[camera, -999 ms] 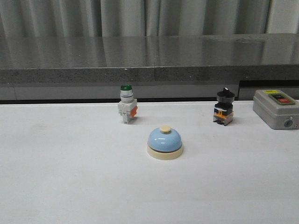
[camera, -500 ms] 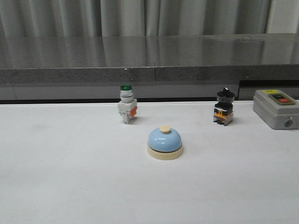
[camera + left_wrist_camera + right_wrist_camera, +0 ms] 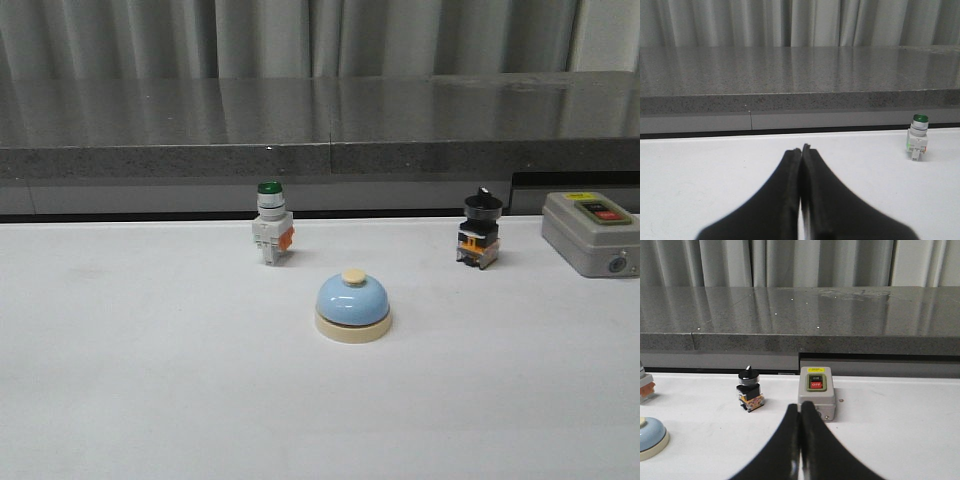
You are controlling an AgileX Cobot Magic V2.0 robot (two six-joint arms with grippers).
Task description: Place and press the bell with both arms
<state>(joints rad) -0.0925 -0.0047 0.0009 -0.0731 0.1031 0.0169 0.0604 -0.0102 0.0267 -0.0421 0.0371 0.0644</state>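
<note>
The light-blue dome bell (image 3: pixel 352 305) with cream base and cream knob stands upright on the white table, near the middle in the front view. Its edge also shows in the right wrist view (image 3: pixel 650 437). No arm or gripper shows in the front view. My left gripper (image 3: pixel 801 148) is shut and empty, well above the table; the bell is out of its view. My right gripper (image 3: pixel 801 405) is shut and empty, with the bell off to its side and apart from it.
A green-capped grey pushbutton switch (image 3: pixel 270 222) stands behind the bell to the left, also in the left wrist view (image 3: pixel 918 143). A black-knobbed switch (image 3: pixel 480 231) and a grey on/off box (image 3: pixel 590 232) stand at the back right. A dark granite ledge (image 3: pixel 320 125) runs along the table's far edge.
</note>
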